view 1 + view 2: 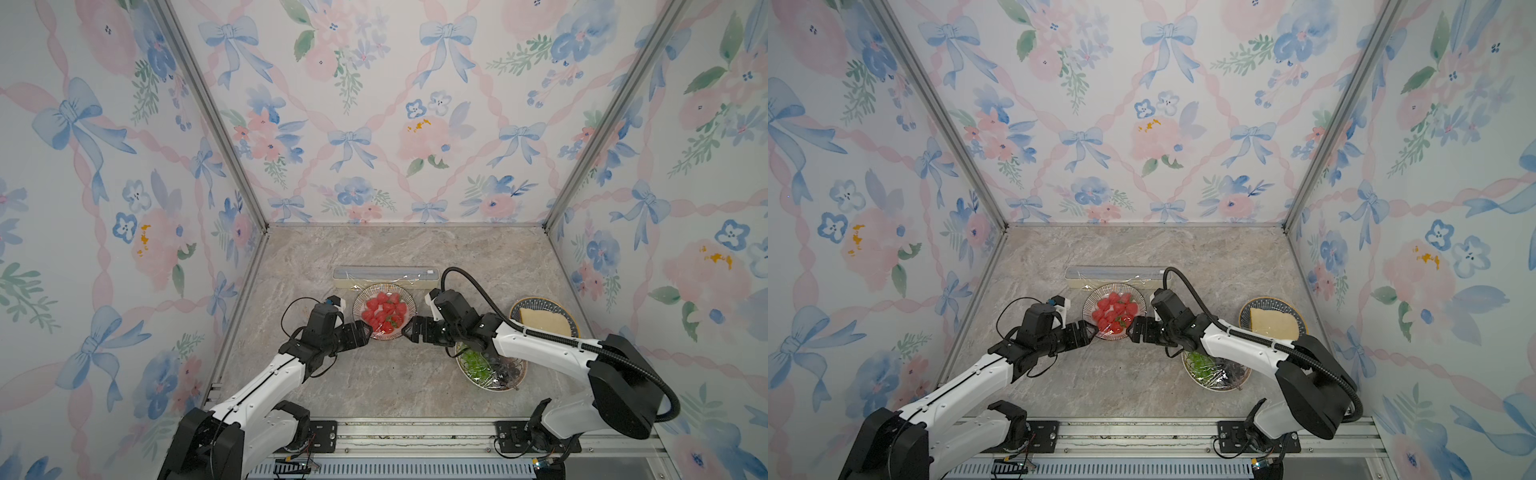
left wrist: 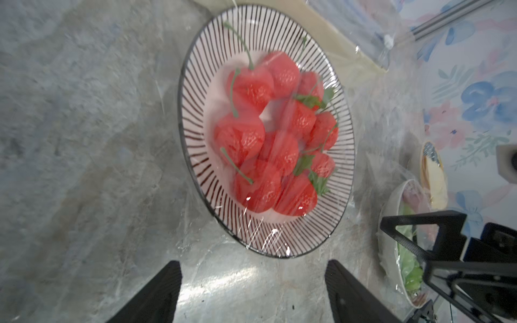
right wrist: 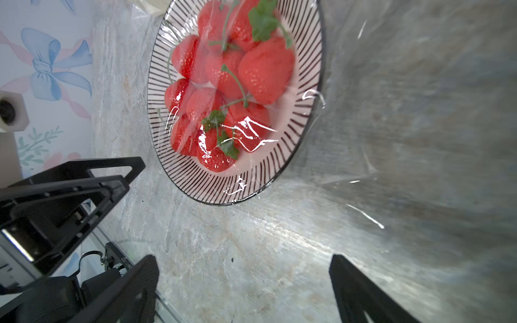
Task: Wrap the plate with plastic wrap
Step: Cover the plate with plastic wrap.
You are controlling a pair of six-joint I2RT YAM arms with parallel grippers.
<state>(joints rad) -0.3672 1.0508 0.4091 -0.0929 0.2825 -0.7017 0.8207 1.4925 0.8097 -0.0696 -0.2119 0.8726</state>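
A round plate (image 1: 358,305) (image 1: 1089,306) with a black-striped rim holds red strawberries near the middle of the marble table. Clear, crinkly plastic wrap (image 2: 268,237) (image 3: 251,131) lies over the plate and spreads onto the table around it. The film runs back to a long cream box (image 1: 386,277) (image 1: 1117,276) just behind the plate. My left gripper (image 1: 368,330) (image 2: 253,268) sits at the plate's near-left rim (image 2: 201,70), open, with nothing between its fingers. My right gripper (image 1: 409,328) (image 3: 243,260) is at the near-right rim (image 3: 279,165), also open and empty.
A blue-rimmed plate (image 1: 519,309) with a pale flat slice stands to the right. A film-covered bowl (image 1: 490,370) of green and dark food lies partly under my right arm. Floral walls close in three sides.
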